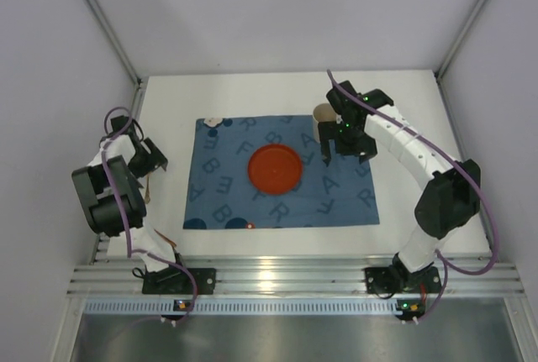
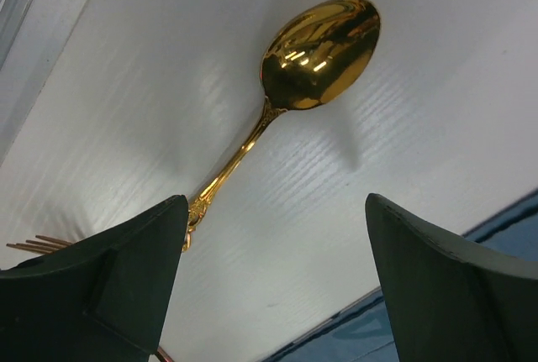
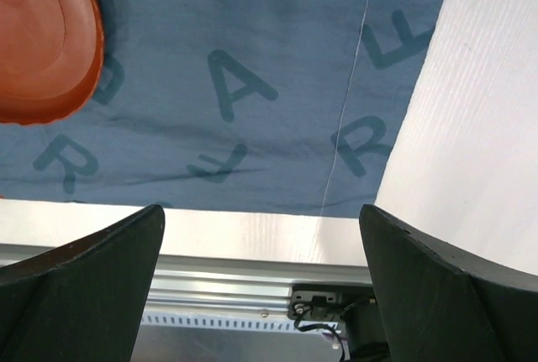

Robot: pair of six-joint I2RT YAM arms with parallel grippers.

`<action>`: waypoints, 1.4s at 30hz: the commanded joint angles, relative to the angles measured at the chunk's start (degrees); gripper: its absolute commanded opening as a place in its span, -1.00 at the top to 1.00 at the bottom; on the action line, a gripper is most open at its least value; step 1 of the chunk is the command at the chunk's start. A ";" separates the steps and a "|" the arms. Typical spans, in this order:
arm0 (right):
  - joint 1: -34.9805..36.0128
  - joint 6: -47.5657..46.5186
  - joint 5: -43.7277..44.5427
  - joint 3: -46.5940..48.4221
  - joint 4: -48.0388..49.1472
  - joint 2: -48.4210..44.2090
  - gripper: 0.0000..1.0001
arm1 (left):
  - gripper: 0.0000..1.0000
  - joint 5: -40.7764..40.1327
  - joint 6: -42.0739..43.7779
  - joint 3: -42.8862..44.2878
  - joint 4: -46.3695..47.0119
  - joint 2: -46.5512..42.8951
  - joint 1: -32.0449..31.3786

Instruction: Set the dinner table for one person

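Note:
The white dinner table (image 1: 424, 211) holds a blue letter-printed mat (image 1: 227, 186) with an orange plate (image 1: 275, 169) at its middle. A tan cup (image 1: 323, 113) stands at the mat's far right corner. My right gripper (image 1: 345, 154) hangs open and empty above the mat, right of the plate and just in front of the cup. In the right wrist view, the plate (image 3: 38, 43) is at the upper left. My left gripper (image 1: 150, 159) is open and empty over bare table left of the mat. A gold spoon (image 2: 318, 43) lies ahead of it, handle toward the left finger. Gold fork tines (image 2: 38, 244) peek out beside that finger.
The mat's edge (image 2: 504, 228) shows at the lower right of the left wrist view. The near table edge and the metal rail (image 3: 210, 270) with the arm base lie below the right gripper (image 3: 261, 211). White walls enclose the table at the back and both sides.

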 commanded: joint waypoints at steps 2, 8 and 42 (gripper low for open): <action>0.71 -0.22 -0.33 -0.63 0.06 -2.84 -0.99 | -0.83 -2.10 0.63 1.82 4.34 2.40 1.29; 0.62 0.30 -0.24 -0.72 -0.73 -3.01 -1.00 | -0.77 -0.60 0.89 4.99 4.70 8.72 2.17; 0.89 1.36 -4.45 0.51 3.22 -3.36 -0.99 | 1.00 10.20 -1.84 1.73 4.62 5.85 -0.73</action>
